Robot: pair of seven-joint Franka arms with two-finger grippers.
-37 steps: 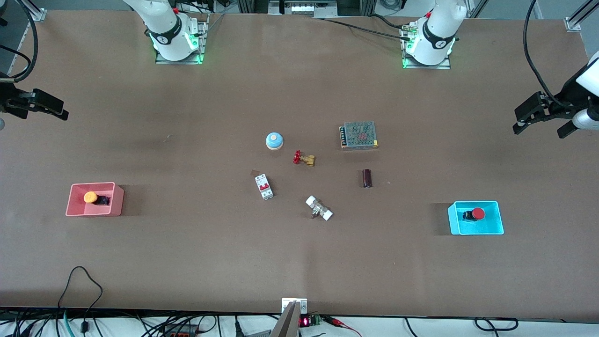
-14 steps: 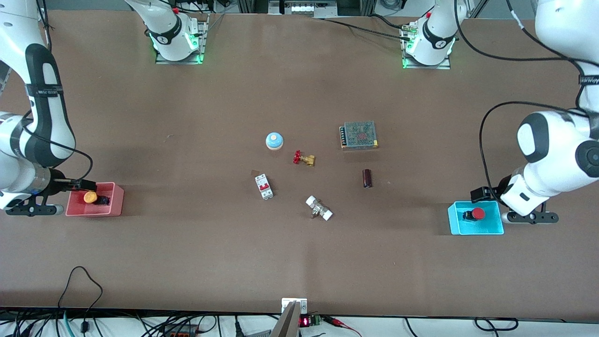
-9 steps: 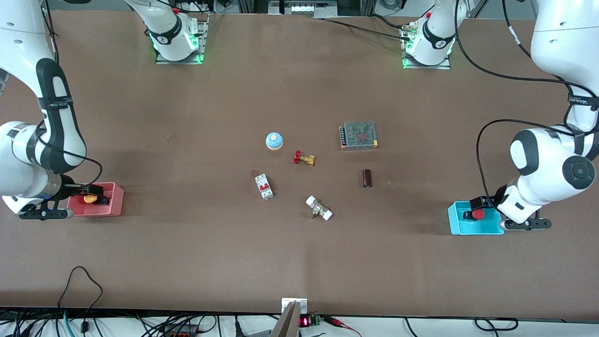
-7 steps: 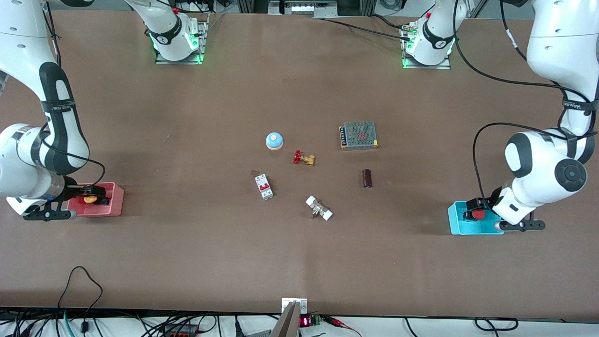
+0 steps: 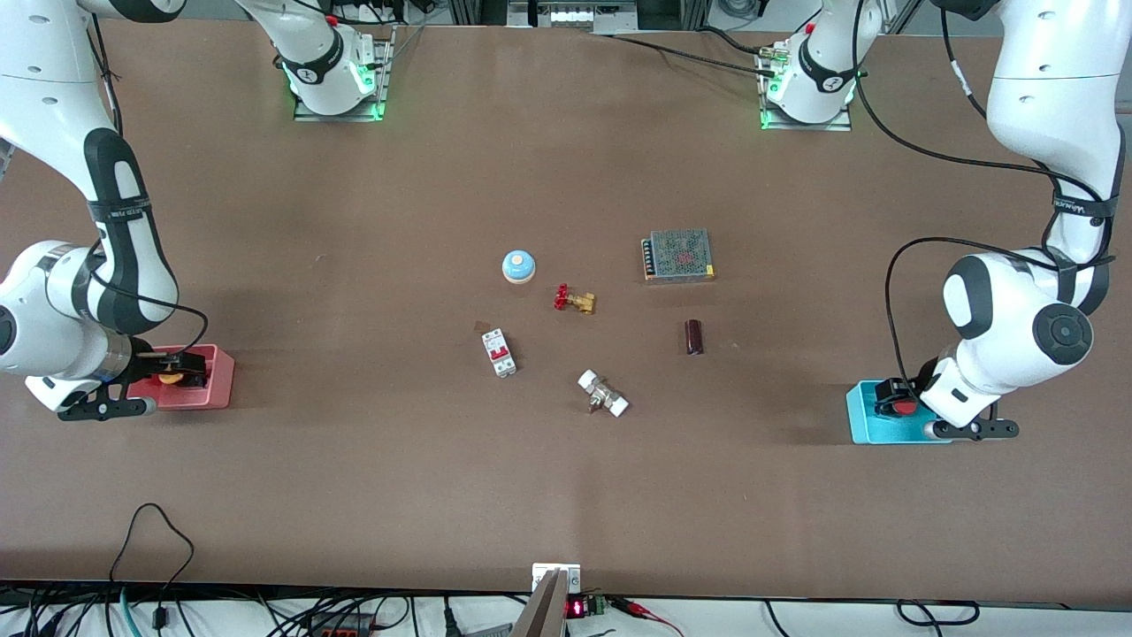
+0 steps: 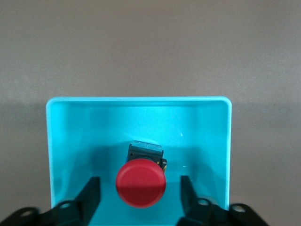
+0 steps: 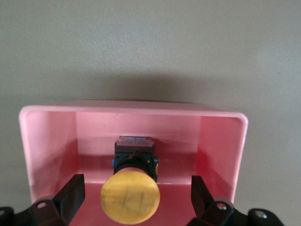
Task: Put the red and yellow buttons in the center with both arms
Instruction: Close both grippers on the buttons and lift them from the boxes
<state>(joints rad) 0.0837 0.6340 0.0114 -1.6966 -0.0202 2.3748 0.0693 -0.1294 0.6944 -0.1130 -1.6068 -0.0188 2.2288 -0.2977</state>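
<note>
The red button (image 5: 900,406) lies on its side in the cyan bin (image 5: 862,423) at the left arm's end of the table. My left gripper (image 6: 140,193) is open inside that bin, its fingers (image 6: 89,195) on either side of the red cap (image 6: 140,184) with gaps. The yellow button (image 5: 168,379) lies in the pink bin (image 5: 217,380) at the right arm's end. My right gripper (image 7: 135,195) is open inside the pink bin, its fingers (image 7: 71,192) flanking the yellow cap (image 7: 130,197) without touching.
At the table's center lie a blue-domed button (image 5: 518,265), a brass valve with red handwheel (image 5: 575,300), a white circuit breaker (image 5: 499,351), a white-ended fitting (image 5: 603,394), a dark cylinder (image 5: 694,336) and a mesh-topped power supply (image 5: 678,255).
Both arms have swung in from the table's ends and lowered their open grippers into the bins, the left around the red button, the right around the yellow one.
</note>
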